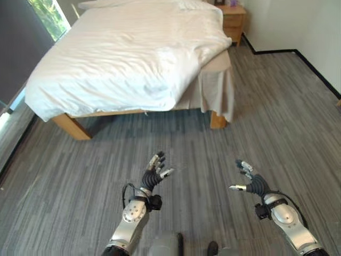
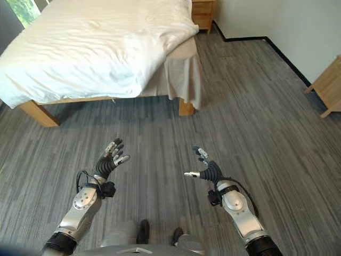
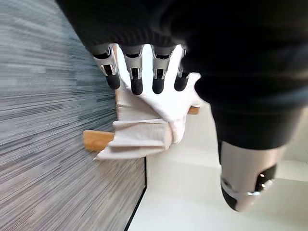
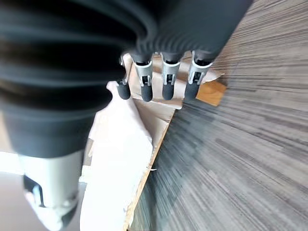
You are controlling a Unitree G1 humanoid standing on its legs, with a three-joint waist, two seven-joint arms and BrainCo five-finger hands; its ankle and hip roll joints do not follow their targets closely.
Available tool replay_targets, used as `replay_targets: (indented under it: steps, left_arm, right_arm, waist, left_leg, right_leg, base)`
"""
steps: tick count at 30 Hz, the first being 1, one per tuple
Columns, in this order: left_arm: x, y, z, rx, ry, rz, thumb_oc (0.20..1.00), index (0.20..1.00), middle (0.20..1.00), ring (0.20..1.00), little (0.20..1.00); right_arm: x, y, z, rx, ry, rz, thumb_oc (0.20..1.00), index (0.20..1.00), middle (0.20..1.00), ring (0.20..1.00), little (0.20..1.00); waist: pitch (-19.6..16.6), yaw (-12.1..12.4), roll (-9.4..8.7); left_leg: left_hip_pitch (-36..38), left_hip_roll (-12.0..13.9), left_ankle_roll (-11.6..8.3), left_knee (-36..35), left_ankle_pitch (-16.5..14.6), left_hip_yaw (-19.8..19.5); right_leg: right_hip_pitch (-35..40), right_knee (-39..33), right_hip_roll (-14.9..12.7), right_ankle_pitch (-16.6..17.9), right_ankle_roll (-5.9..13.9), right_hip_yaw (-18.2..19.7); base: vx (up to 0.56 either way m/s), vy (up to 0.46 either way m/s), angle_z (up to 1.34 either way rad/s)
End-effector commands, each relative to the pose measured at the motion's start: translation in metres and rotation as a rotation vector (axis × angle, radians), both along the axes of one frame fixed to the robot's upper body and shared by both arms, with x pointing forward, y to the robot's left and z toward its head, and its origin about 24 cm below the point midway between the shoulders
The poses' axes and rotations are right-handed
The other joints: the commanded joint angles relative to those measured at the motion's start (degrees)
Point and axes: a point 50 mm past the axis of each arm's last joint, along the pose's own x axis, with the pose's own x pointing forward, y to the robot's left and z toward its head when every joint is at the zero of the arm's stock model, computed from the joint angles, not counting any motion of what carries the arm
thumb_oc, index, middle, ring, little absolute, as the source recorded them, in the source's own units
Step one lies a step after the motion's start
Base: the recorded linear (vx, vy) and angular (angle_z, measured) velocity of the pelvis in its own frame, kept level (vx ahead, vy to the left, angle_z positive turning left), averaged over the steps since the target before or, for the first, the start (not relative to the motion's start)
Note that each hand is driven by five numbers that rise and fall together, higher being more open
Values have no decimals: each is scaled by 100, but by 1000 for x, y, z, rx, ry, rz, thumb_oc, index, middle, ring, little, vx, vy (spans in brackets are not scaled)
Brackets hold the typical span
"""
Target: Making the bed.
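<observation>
A grey wood-grain floor (image 1: 176,144) runs under a wooden-legged bed (image 1: 69,127) that stands ahead of the robot, well apart from both hands; a white duvet (image 1: 122,58) lies rumpled over it, drooping past the foot edge, with a beige bed skirt (image 1: 218,93) hanging at the near right corner; a wooden nightstand (image 1: 234,18) sits beyond the bed by the wall. The left hand (image 1: 154,175) and right hand (image 1: 249,181) hover above the floor, fingers spread and relaxed, holding nothing.

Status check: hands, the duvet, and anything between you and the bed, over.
Left hand and right hand both open, empty, raised over the floor short of the bed. White duvet rumpled, corner turned back off the beige bed skirt. Grey floor between, nothing blocking.
</observation>
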Motion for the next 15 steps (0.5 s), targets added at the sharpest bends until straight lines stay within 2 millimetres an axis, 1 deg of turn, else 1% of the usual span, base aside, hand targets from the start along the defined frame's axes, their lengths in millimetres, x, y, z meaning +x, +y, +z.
replay_targets:
  steps: [1,2,3,4,5,6,7,8,9,10,11,12,13,14,15]
  left_arm:
    - [8,-13,20,-75,-114,-7,1000,1000,1000,1000,1000]
    - [7,-15,18,-76,-109,-9,1000,1000,1000,1000,1000]
    - [6,-15,18,-76,-108,-9,1000,1000,1000,1000,1000]
    - [5,-16,18,-83,-107,-13,1000,1000,1000,1000,1000]
    - [5,-18,17,-86,-109,-18,1000,1000,1000,1000,1000]
    - [4,-17,17,-92,-109,-18,1000,1000,1000,1000,1000]
    - [2,-17,18,-91,-111,-27,1000,1000,1000,1000,1000]
    - [1,-19,17,-91,-106,-42,1000,1000,1000,1000,1000]
    - [1,-19,17,-91,-106,-42,1000,1000,1000,1000,1000]
    - [2,-21,18,-86,-107,-58,1000,1000,1000,1000,1000]
    - [4,-25,19,-71,-109,-92,1000,1000,1000,1000,1000]
    - [4,-25,19,-71,-109,-92,1000,1000,1000,1000,1000]
    - [5,-29,23,-45,-125,-140,1000,1000,1000,1000,1000]
    - [6,-29,25,-29,-134,-153,1000,1000,1000,1000,1000]
    - [7,-30,26,-25,-139,-167,1000,1000,1000,1000,1000]
  right_arm:
    - [14,15,29,10,-141,94,1000,1000,1000,1000,1000]
    - [15,17,28,1,-139,103,1000,1000,1000,1000,1000]
    - [15,17,27,0,-138,104,1000,1000,1000,1000,1000]
    - [17,18,27,-15,-140,109,1000,1000,1000,1000,1000]
    - [18,19,27,-26,-141,116,1000,1000,1000,1000,1000]
    - [19,21,28,-32,-147,127,1000,1000,1000,1000,1000]
    - [18,29,27,-39,-145,163,1000,1000,1000,1000,1000]
    - [16,32,25,-30,-145,170,1000,1000,1000,1000,1000]
    - [16,32,25,-30,-146,170,1000,1000,1000,1000,1000]
    - [15,38,22,-22,-139,181,1000,1000,1000,1000,1000]
    - [14,46,21,-22,-135,213,1000,1000,1000,1000,1000]
    - [14,45,22,-23,-135,213,1000,1000,1000,1000,1000]
    - [14,51,27,-5,-154,242,1000,1000,1000,1000,1000]
    - [14,52,28,-14,-164,248,1000,1000,1000,1000,1000]
    - [14,53,29,-21,-169,250,1000,1000,1000,1000,1000]
  waist:
    - [-105,250,280]
    - [-139,353,357]
    - [-127,362,324]
    - [-172,429,364]
    - [-215,479,371]
    - [-298,527,347]
    - [-423,583,286]
    - [-453,607,169]
    - [-466,634,187]
    - [-472,624,63]
    - [-458,485,29]
    - [-476,508,59]
    - [-438,274,241]
    - [-409,182,385]
    - [-350,96,423]
  left_leg:
    - [-283,125,5,-1612,751,200]
    - [-195,121,-37,-2420,858,314]
    - [-104,78,-36,-2543,905,347]
    - [-100,113,-82,-3180,1042,468]
    - [-89,124,-83,-3590,1109,548]
    - [-50,109,-51,-3728,1136,565]
    - [67,6,107,-3774,1169,442]
    - [231,-119,254,-3765,1111,427]
    - [219,-87,250,-3769,1120,442]
    - [404,-186,420,-3754,1022,506]
    - [888,-305,590,-3810,726,527]
    - [868,-263,583,-3813,738,541]
    - [1413,-186,666,-3937,501,368]
    - [1646,-59,679,-3946,382,339]
    - [1769,-61,694,-3946,318,289]
  right_leg:
    - [596,-557,63,95,582,417]
    - [717,-557,98,-18,644,507]
    - [743,-557,52,-35,653,515]
    - [884,-557,45,-158,723,544]
    - [1022,-557,8,-238,782,571]
    - [1195,-557,-17,-316,829,609]
    - [1374,-492,-41,-237,854,689]
    - [1376,-37,-115,-184,944,691]
    - [1350,-37,-96,-165,939,722]
    - [1175,558,-147,206,1182,733]
    - [704,1985,-253,991,1714,671]
    - [675,1971,-219,1024,1706,698]
    - [49,3209,-122,1640,1789,630]
    - [-274,3486,-168,1702,1780,475]
    - [-479,3585,-327,1567,1729,319]
  base:
    - [627,112,-40]
    - [541,99,-34]
    - [391,69,-86]
    - [367,38,-83]
    - [572,58,-90]
    - [768,84,-21]
    - [781,96,-30]
    - [554,78,-63]
    - [351,45,-96]
    - [451,99,-100]
    - [449,99,-69]
    - [609,186,-26]
    - [578,174,13]
    - [678,198,58]
    - [507,108,57]
